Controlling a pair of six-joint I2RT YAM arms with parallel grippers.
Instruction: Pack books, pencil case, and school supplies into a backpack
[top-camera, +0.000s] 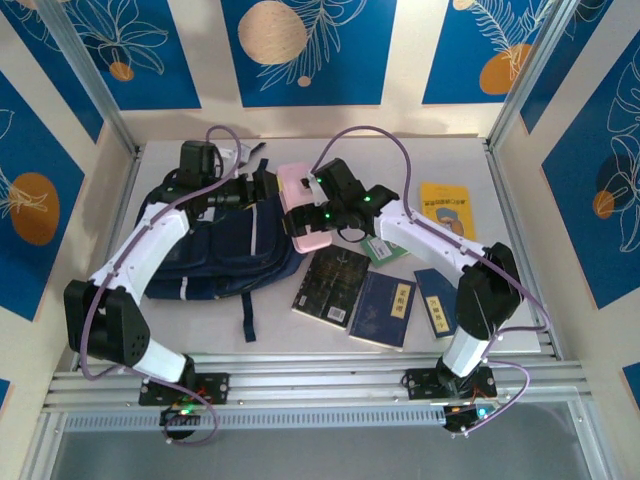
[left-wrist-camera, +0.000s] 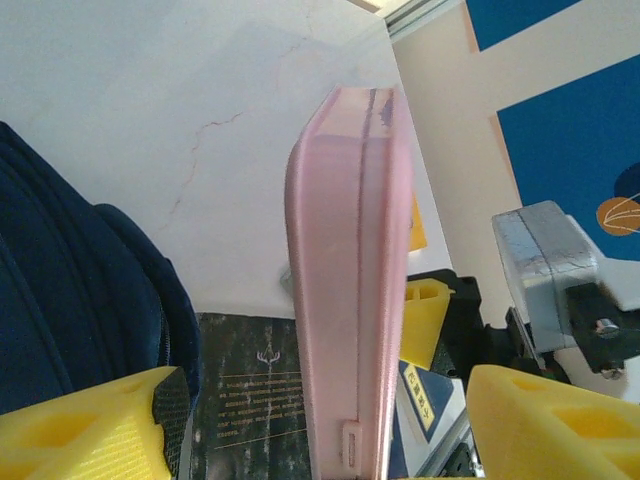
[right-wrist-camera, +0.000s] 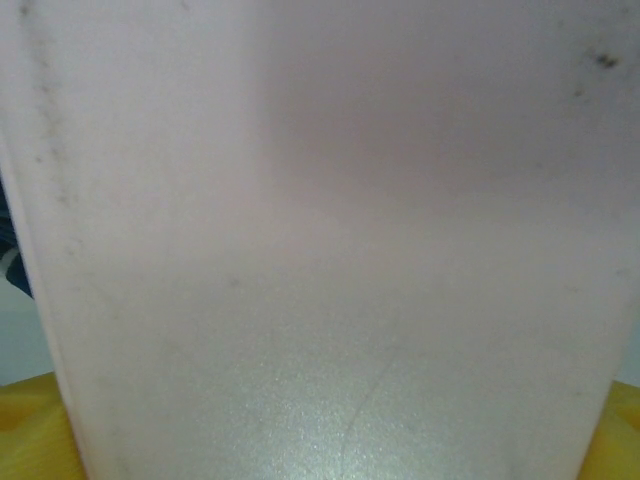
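Observation:
The pale pink pencil case (top-camera: 300, 205) hangs on edge above the table, just right of the navy backpack (top-camera: 215, 245). My right gripper (top-camera: 320, 208) is shut on it, and the case's broad face (right-wrist-camera: 320, 200) sits between my yellow fingertips (right-wrist-camera: 30, 435). My left gripper (top-camera: 264, 190) is open at the backpack's top. Its yellow fingers (left-wrist-camera: 90, 425) stand wide on either side of the case (left-wrist-camera: 350, 280) without touching it. On the table lie a black book (top-camera: 332, 283), two navy books (top-camera: 383, 308), a yellow book (top-camera: 446, 207) and a small green one (top-camera: 383, 250). The white packet and tan block are out of view.
The backpack's dark strap (top-camera: 248, 318) trails toward the near edge. Metal frame posts (top-camera: 95, 85) and blue-patterned walls close in the table on three sides. The right arm (top-camera: 440, 245) crosses over the books. Bare table lies behind the case (left-wrist-camera: 200, 120).

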